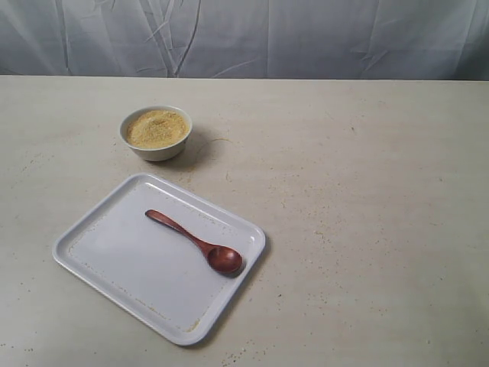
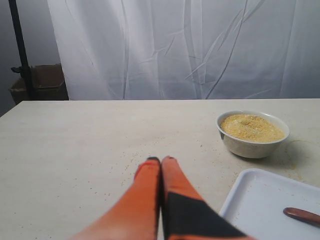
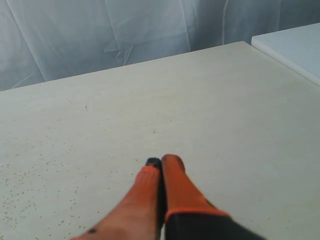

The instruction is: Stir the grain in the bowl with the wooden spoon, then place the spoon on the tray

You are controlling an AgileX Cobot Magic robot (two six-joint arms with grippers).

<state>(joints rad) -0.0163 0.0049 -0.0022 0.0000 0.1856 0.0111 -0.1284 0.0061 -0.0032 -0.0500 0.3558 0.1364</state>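
**Layout, exterior view.** The bowl [image 1: 156,132] stands on the counter [image 1: 367,191] in the upper left of the frame. It is filled nearly to the rim with grain [image 1: 157,127]. The tray [image 1: 107,256] lies in the lower left, near the bowl but not touching it, which would keep any spoon transfer short.

**Spoon.** The wooden spoon [image 1: 195,241] rests flat on the tray. Its oval end points toward the lower right and its handle toward the bowl. The handle lies clear of the low rim, so it is open to a grasp from above.

**Jaws.** The left jaws are pressed together and hold nothing; their orange fingertips [image 2: 153,163] touch. The right jaws are likewise closed and empty, fingertips [image 3: 172,161] over bare counter. Neither arm appears in the exterior view.

**Status.** Whether stirring is done cannot be judged from this layout.
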